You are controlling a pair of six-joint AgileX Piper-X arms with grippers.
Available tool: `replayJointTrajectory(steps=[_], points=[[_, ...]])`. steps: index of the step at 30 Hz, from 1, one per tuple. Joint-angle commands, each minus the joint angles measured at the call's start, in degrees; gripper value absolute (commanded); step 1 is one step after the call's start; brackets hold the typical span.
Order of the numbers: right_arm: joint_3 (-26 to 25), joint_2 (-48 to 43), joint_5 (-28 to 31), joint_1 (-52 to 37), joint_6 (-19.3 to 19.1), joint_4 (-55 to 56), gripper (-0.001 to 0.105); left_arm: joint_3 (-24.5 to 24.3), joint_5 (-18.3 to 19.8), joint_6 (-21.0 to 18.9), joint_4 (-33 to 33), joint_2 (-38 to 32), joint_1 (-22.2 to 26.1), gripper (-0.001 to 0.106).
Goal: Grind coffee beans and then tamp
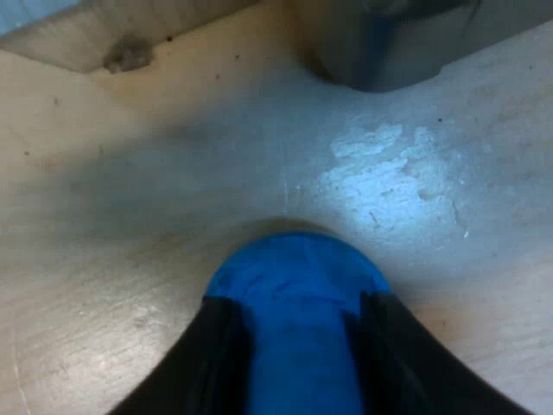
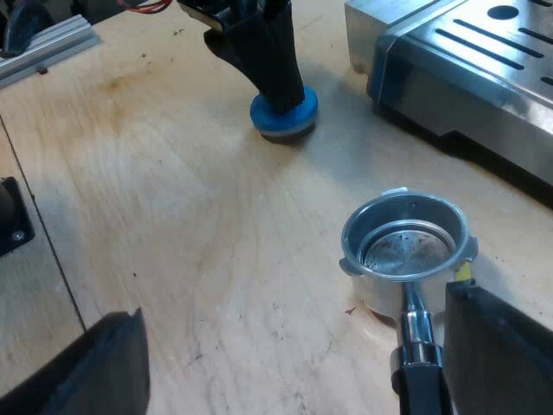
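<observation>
Our left hand (image 1: 298, 346) is closed on the blue tamper (image 1: 298, 268), one black finger on each side of its upper part. The tamper's base seems to rest on the desk (image 2: 173, 216), near the corner of the espresso machine (image 2: 467, 69).

Our right hand (image 2: 294, 311) is open, with its fingers spread wide and gripping nothing. The holder (image 2: 406, 246) stands on the desk near that hand and well apart from the tamper. Its dark handle (image 2: 423, 380) runs back between the fingers, close to one of them but not clasped.

The basket looks like bare metal with only a few dark specks, so we judge that grinding is not yet done. The main risk is tamping too soon: the tamper would meet an empty basket, metal on metal.

The holder is also loose. With nothing clasping the handle, any push from above could tip it or slide it across the desk. If the right hand closes off-centre, the near finger could knock the handle aside.

The left hand's grip is narrow and high on the tamper. If it is lifted fast, it could swing or slip out.
</observation>
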Motion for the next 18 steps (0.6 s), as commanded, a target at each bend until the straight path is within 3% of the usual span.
replayJointTrajectory(steps=[1, 6, 8, 13, 18], points=[[-0.2, -0.5, -1.0, 0.2, -0.8, -0.8, 0.071, -0.1, -1.0, 1.0, 0.1, -0.1, -0.1, 0.008], [-0.2, -0.5, -1.0, 0.2, -0.8, -0.8, 0.071, -0.1, -1.0, 1.0, 0.2, -0.1, -0.1, 0.035], [-0.2, -0.5, -1.0, 0.2, -0.8, -0.8, 0.071, -0.1, -1.0, 1.0, 0.6, -0.1, -0.1, 0.069], [-0.2, -0.5, -1.0, 0.2, -0.8, -0.8, 0.071, -0.1, -0.9, 1.0, 0.6, -0.1, -0.1, 0.087], [-0.2, -0.5, -1.0, 0.2, -0.8, -0.8, 0.071, -2.4, -1.0, 2.0, 4.9, -0.2, -0.1, 0.088]])
